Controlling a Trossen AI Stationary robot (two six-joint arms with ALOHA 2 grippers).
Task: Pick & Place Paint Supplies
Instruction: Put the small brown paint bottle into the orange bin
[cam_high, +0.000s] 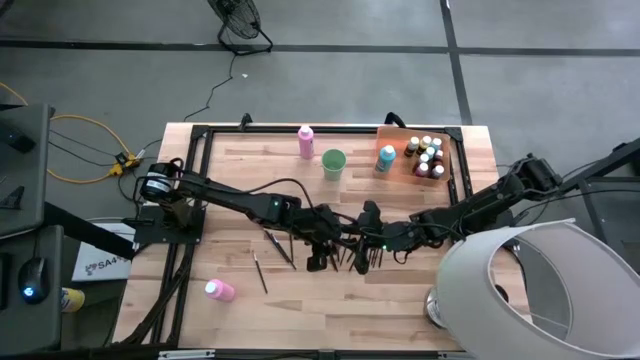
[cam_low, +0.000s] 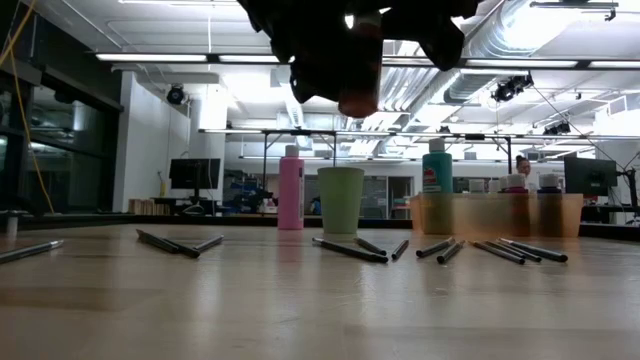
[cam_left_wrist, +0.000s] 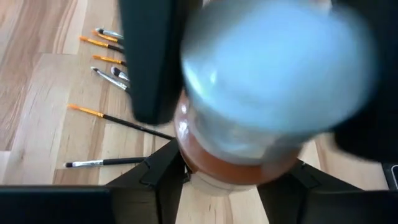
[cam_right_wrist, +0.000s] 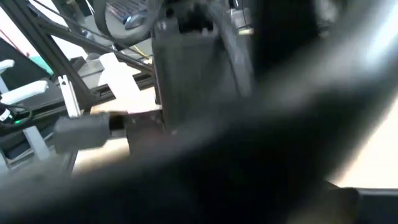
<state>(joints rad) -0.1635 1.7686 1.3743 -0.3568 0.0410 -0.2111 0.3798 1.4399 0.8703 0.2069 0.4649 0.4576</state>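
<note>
Meeting over the middle of the wooden tabletop (cam_high: 250, 300), both dark arms come close together. A small brown paint bottle with a pale cap (cam_left_wrist: 249, 124) sits between the left gripper (cam_high: 322, 243) jaws, up in the air. I cannot tell how the right gripper (cam_high: 372, 240) jaws stand. Thin dark brushes (cam_low: 350, 249) lie below them.

A white label (cam_high: 103, 265) at the table's left edge reads "SA4"; nothing else is legible.
</note>
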